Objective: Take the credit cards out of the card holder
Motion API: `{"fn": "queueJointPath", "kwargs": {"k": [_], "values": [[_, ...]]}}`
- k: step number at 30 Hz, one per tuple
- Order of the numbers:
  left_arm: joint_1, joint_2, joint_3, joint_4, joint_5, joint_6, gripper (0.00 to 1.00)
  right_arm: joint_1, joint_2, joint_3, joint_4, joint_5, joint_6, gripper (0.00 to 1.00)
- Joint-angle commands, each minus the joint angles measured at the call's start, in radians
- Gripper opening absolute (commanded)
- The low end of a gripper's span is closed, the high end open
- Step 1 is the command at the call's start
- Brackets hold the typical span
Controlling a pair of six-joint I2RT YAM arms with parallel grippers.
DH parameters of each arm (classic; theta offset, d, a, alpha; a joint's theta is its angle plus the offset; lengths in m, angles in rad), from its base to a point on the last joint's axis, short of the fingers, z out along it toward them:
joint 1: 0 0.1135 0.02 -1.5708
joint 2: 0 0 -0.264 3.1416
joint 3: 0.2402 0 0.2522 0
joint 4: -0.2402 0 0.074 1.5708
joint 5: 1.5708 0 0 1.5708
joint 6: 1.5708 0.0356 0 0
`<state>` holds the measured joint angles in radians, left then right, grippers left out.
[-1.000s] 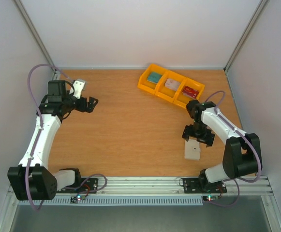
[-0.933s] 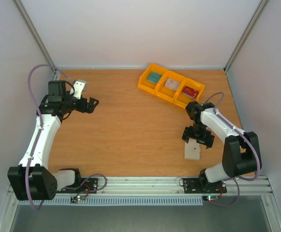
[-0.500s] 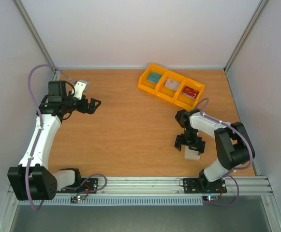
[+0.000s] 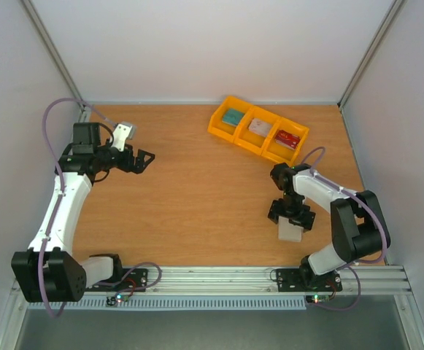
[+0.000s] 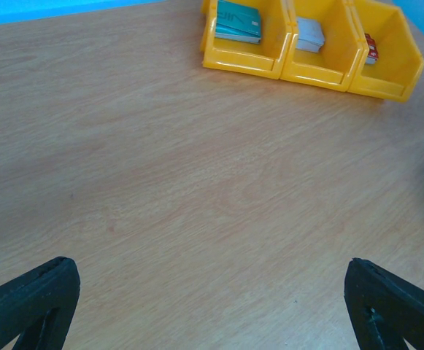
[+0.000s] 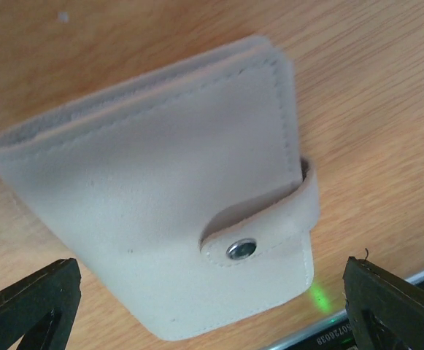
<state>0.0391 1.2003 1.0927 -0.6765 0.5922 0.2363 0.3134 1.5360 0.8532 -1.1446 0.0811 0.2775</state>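
Note:
The cream card holder (image 6: 169, 191) lies folded on the table, its tab (image 6: 270, 232) snapped shut, near the front edge (image 4: 290, 232). My right gripper (image 4: 292, 216) hovers open directly over it, a finger on each side (image 6: 29, 305), touching nothing. Three stacks of cards lie in the yellow bin: a teal one (image 5: 239, 20), a pale one (image 5: 310, 33) and a red one (image 5: 370, 47), one per compartment. My left gripper (image 4: 144, 158) stands open at the far left over bare wood, its fingertips (image 5: 31, 302) wide apart.
The yellow three-compartment bin (image 4: 257, 132) stands at the back right, tilted across the table. A metal rail (image 4: 219, 275) runs along the front edge just in front of the card holder. White walls close in both sides.
My right arm lowered the gripper over the card holder. The left gripper edged slightly right. The card holder has barely moved.

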Motion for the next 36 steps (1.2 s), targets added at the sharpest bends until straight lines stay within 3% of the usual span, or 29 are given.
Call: {"fn": "queueJointPath", "kwargs": {"k": [1,10,14,18,28,36], "values": [[0.005,-0.003,0.035,-0.017,0.044,0.004,0.99,-0.043,-0.05,-0.031,0.059,0.002,-0.005,0.99],[0.005,-0.001,0.048,-0.039,0.087,0.009,0.99,-0.151,-0.064,-0.152,0.223,-0.184,-0.045,0.99],[0.004,-0.004,0.055,-0.041,0.091,0.001,0.99,-0.139,-0.03,-0.175,0.253,-0.237,-0.043,0.98],[0.005,0.002,0.053,-0.035,0.064,-0.004,0.99,-0.042,0.016,-0.11,0.2,-0.159,-0.063,0.97],[0.004,0.011,0.063,-0.057,0.036,-0.028,1.0,0.105,0.038,-0.026,0.215,-0.14,-0.078,0.66],[0.005,-0.006,0.068,-0.08,0.02,-0.027,0.99,0.108,0.052,-0.025,0.221,-0.109,-0.1,0.55]]}}
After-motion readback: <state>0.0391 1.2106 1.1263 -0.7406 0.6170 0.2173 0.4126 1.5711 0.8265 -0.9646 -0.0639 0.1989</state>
